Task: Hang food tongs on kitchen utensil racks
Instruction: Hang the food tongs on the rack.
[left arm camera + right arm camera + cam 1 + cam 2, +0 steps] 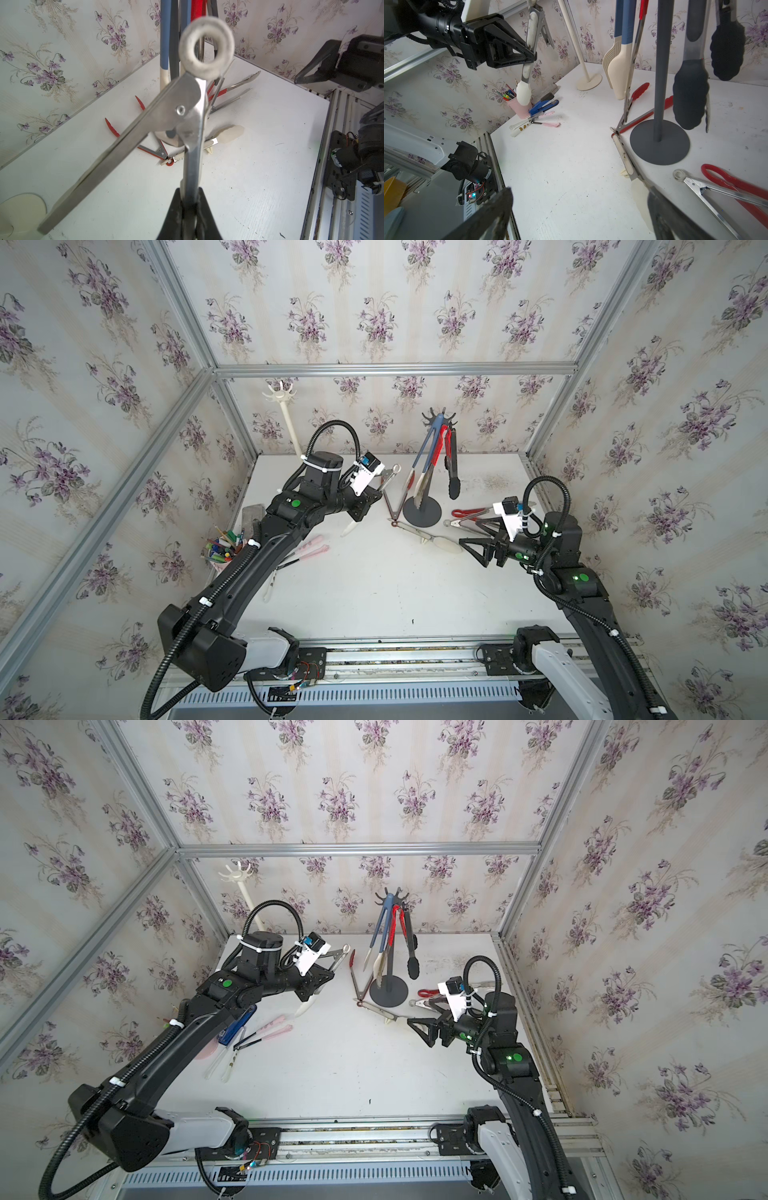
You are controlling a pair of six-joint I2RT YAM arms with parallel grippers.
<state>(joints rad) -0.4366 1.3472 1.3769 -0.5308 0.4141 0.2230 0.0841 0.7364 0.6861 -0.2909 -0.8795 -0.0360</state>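
My left gripper (190, 199) is shut on one arm of steel food tongs (176, 108) with a white ring and white tips. It holds them above the table, just left of the dark grey kitchen utensil rack (422, 511). Three tongs hang from that rack's hooks: blue-handled (426, 443), red-handled (441, 445) and black (453, 472). The cream-white rack (286, 414) stands bare at the back left. My right gripper (469, 533) is open and empty, high over the table right of the dark rack. Its fingers (506, 193) are wide apart.
On the table by the dark rack's base lie red-tipped tongs (392, 502), cream-tipped tongs (424, 535), red-loop tongs (469, 513) and steel tongs (461, 523). At the left are a pen cup (222, 549), a blue stapler (237, 1027), and pink and white utensils (311, 549).
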